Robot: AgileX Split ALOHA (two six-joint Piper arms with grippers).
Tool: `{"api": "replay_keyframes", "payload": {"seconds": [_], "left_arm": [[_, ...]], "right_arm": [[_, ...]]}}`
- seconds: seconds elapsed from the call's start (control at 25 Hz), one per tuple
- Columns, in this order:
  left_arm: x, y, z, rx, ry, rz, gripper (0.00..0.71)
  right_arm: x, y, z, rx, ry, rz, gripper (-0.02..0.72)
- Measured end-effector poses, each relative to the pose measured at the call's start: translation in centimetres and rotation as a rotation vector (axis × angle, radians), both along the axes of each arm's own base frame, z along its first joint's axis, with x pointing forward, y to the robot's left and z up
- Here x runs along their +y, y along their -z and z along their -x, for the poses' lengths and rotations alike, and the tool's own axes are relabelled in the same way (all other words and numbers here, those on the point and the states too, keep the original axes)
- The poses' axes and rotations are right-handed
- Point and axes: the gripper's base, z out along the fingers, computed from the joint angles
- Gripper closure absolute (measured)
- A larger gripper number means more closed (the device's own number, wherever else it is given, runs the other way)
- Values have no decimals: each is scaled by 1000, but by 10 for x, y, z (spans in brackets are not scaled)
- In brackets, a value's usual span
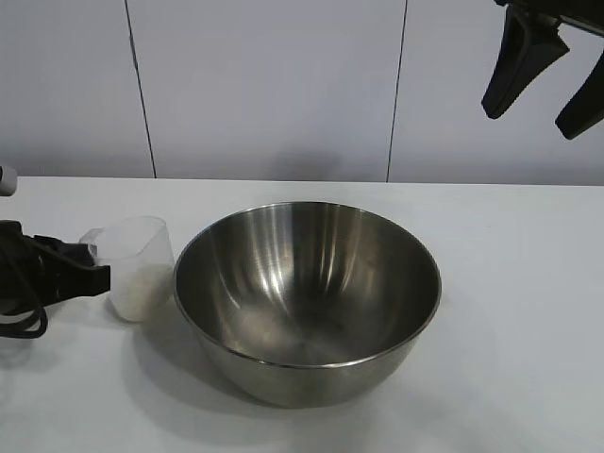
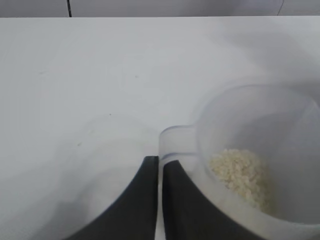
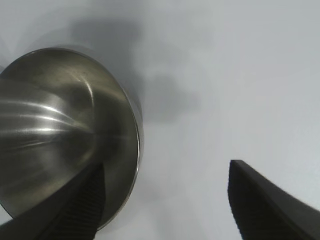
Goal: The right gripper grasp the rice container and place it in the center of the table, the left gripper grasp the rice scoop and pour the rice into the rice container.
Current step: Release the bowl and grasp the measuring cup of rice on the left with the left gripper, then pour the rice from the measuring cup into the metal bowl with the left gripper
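The rice container (image 1: 307, 302), a wide steel bowl, stands empty in the middle of the white table (image 1: 510, 283); its rim also shows in the right wrist view (image 3: 60, 130). Just left of it stands the rice scoop (image 1: 137, 264), a clear plastic cup with rice (image 2: 240, 172) heaped at its bottom. My left gripper (image 1: 94, 274) reaches in low from the table's left edge and is shut on the scoop's thin side handle (image 2: 159, 160). My right gripper (image 1: 528, 121) hangs high at the upper right, open and holding nothing (image 3: 166, 167), well above and right of the bowl.
A pale panelled wall (image 1: 274, 85) runs behind the table. Bare tabletop lies right of the bowl and in front of it. The left arm's black cable (image 1: 24, 321) loops on the table at the far left.
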Motion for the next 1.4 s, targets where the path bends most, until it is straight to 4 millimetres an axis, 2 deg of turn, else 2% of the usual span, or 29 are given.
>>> {"api": "replay_keyframes", "payload": {"seconds": [0.24, 0.36, 0.44, 0.68, 0.84, 1.04, 1.24, 1.4], "left_arm": [[3, 3, 10, 38, -7, 6, 701], [4, -4, 16, 27, -7, 10, 701], [5, -17, 16, -12, -7, 21, 701], [4, -74, 17, -182, 4, 56, 701], [-4, -102, 19, -185, 123, -24, 701], [-14, -128, 18, -136, 275, -150, 701], [-22, -147, 12, -106, 343, -166, 701], [-47, -157, 14, -103, 445, -234, 701]], "right_arm": [[0, 0, 0, 0, 0, 0, 220], [0, 0, 0, 0, 0, 0, 220], [0, 0, 0, 0, 0, 0, 220], [0, 0, 0, 0, 0, 0, 220], [0, 0, 0, 0, 0, 0, 220], [0, 0, 0, 0, 0, 0, 220], [0, 0, 0, -1, 0, 0, 220], [0, 0, 0, -3, 1, 0, 220]]}}
